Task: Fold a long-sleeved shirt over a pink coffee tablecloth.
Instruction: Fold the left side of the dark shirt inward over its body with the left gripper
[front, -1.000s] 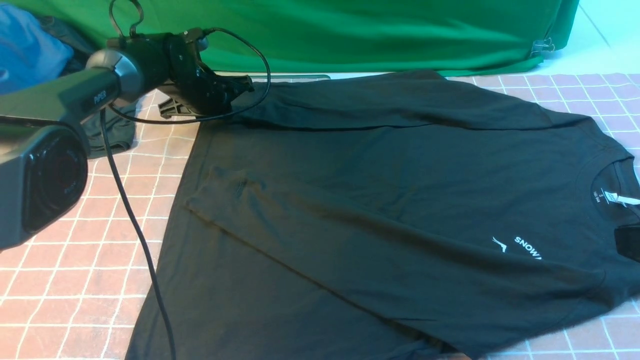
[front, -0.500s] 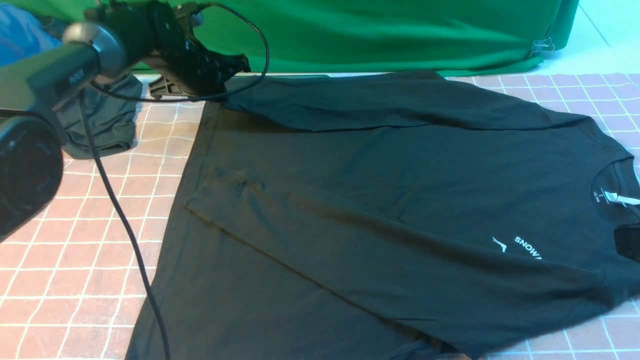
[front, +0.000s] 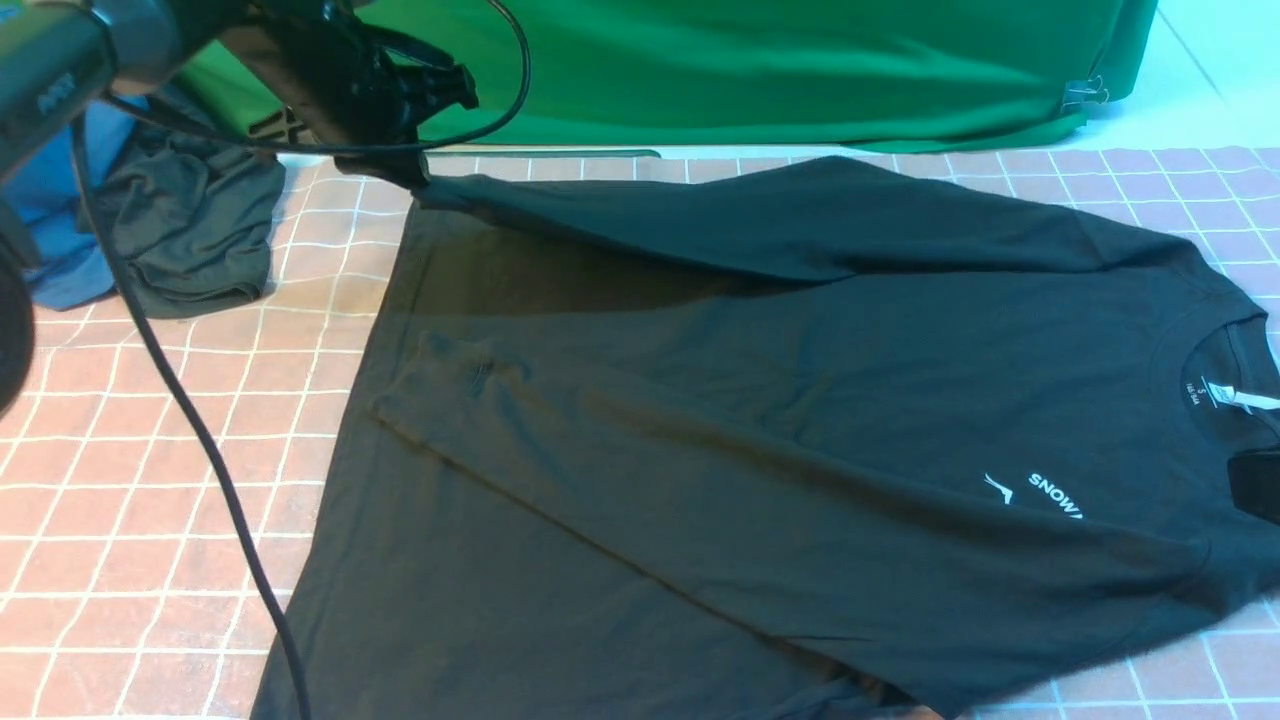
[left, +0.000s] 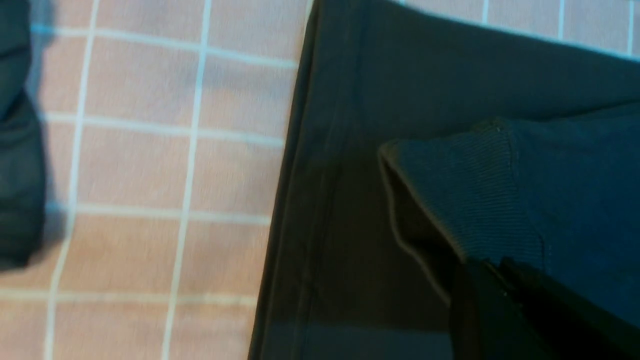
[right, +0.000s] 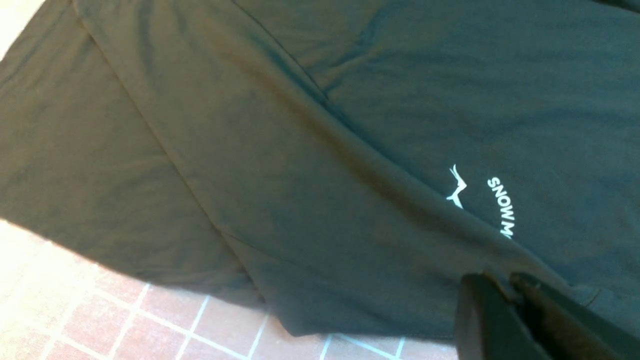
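The long-sleeved shirt (front: 760, 400) lies spread out, front side up, on the pink coffee tablecloth (front: 150, 500) that covers the tabletop. Its neck is on the right and its bottom edge is on the left. The white print (front: 1040, 492) shows near the chest.

One part looks done. The near sleeve (front: 600, 450) lies flat across the body of the shirt, folded in.

The far sleeve (front: 760, 215) is the part in hand now. The left end effector (left: 490, 275) is clenched on the cuff (left: 465, 195) and holds it up off the cloth. The sleeve hangs in a line from the shoulder to the cuff, and a dark shadow sits under it. I think this sleeve goes across the body next, like the other one.

The right end effector (right: 505, 287) is up above the shirt on the right side, close to the print. Its two fingers are together. I cannot tell if they pinch any cloth or just hover there.

A lot is left, I think. The far sleeve is not laid down yet. The body is not folded at all; it is wide open and flat. So the job looks less than half done.

A small dark garment (front: 195, 235) and a blue cloth (front: 60, 270) sit off to the left, apart from the shirt
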